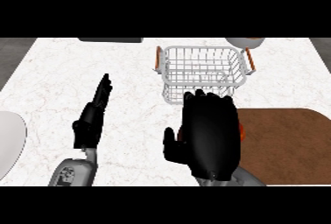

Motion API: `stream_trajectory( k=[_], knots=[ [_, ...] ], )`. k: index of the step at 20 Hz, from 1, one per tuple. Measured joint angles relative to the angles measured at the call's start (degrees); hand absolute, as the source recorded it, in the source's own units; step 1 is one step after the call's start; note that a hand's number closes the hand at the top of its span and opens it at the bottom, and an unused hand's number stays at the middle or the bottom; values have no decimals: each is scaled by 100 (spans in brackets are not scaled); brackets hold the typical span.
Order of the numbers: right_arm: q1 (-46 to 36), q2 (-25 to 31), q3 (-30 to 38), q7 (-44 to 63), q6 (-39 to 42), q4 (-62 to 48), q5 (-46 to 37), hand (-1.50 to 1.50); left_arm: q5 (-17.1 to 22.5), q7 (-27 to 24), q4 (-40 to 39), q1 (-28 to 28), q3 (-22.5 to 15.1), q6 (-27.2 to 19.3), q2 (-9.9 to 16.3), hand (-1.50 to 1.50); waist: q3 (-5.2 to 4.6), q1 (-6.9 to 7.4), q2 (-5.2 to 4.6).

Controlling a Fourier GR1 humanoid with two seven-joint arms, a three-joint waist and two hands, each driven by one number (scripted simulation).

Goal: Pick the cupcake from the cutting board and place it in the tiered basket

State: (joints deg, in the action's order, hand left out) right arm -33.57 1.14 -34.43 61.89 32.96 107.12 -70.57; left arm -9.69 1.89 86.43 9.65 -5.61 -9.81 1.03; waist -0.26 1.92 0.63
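Cupcake (pixel 241 130) under right hand (pixel 208 140)

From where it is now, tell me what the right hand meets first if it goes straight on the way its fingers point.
Probably the white wire tiered basket: the right hand points toward its near rim. How high the hand is cannot be told, so it might pass above it.

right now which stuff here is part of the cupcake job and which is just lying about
Part of the job:
- tiered basket, white wire, at the back
- cutting board, brown, at right
- cupcake, only an orange sliver showing past the right hand

Lying about:
- white plate at the left edge
- dark object at the back edge
- white rounded object at back right
- left hand, resting edge-on
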Motion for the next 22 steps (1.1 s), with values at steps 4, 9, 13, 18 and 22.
stream_trajectory(
  k=[4,9,13,18,22],
  knots=[
    [-646,7,360,141,186,77,313,150,24,56,21,24,44,19,35,0,-2,-17,15],
    [-1366,-5,861,447,68,-44,910,150,42,36,-7,43,48,45,33,0,0,22,2],
    [-1974,-14,1241,647,-144,-496,1330,150,-11,2,46,-3,-63,-24,-40,0,3,58,-15],
    [-2793,-22,1649,690,-310,-1352,1490,150,6,-39,58,-39,-26,2,1,0,6,42,-41],
    [-3234,-27,1906,576,-348,-1996,1349,150,89,-55,66,-38,78,88,96,0,10,-19,-52]
  ],
)
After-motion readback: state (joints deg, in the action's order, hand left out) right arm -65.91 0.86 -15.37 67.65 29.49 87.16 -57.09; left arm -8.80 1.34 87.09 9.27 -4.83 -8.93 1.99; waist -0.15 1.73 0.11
